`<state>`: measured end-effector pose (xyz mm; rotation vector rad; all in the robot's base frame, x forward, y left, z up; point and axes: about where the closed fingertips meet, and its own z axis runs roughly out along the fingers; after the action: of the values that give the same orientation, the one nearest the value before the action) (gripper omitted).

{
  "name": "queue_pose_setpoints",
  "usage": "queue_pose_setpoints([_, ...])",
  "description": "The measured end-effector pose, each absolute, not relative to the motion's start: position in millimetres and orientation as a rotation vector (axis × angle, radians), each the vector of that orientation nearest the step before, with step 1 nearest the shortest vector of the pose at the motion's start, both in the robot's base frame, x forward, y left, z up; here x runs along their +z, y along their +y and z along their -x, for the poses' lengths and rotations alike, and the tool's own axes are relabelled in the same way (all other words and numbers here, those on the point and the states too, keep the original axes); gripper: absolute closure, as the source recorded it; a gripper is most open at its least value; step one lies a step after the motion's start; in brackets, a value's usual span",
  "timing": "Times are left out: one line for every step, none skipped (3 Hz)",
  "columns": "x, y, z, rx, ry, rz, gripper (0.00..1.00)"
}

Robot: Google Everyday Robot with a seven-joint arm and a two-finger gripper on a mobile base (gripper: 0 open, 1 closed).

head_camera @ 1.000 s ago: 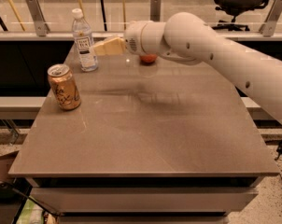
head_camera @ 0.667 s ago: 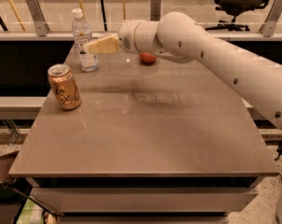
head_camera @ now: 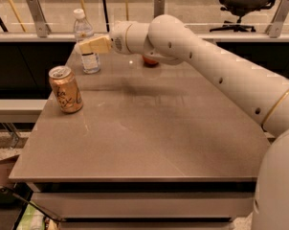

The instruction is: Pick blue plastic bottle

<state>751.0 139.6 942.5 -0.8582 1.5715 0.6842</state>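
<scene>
The blue plastic bottle (head_camera: 83, 30) stands upright at the far left of the table (head_camera: 149, 133). It is clear with a white cap and a white label. My gripper (head_camera: 85, 47), tan at the tip, reaches in from the right at the bottle's mid height and overlaps its body. My white arm (head_camera: 206, 66) stretches across from the lower right.
A gold can (head_camera: 65, 89) stands near the table's left edge, in front of the bottle. A small orange object (head_camera: 149, 61) lies at the back, partly hidden behind my arm. A railing and glass run behind the table. An office chair (head_camera: 245, 4) stands far back right.
My gripper has moved left, from just right of the bottle to overlapping its body. The bottle and can have not moved.
</scene>
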Motion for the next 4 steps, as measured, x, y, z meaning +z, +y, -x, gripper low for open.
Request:
queue_pose_setpoints([936.1, 158.4, -758.8, 0.730, 1.553, 0.866, 0.00])
queue_pose_setpoints([930.0, 175.9, -764.9, 0.763, 1.538, 0.878, 0.00])
queue_pose_setpoints([926.4, 185.6, -768.2, 0.778, 1.534, 0.885, 0.00])
queue_pose_setpoints([926.0, 188.2, -767.3, 0.781, 1.533, 0.888, 0.17])
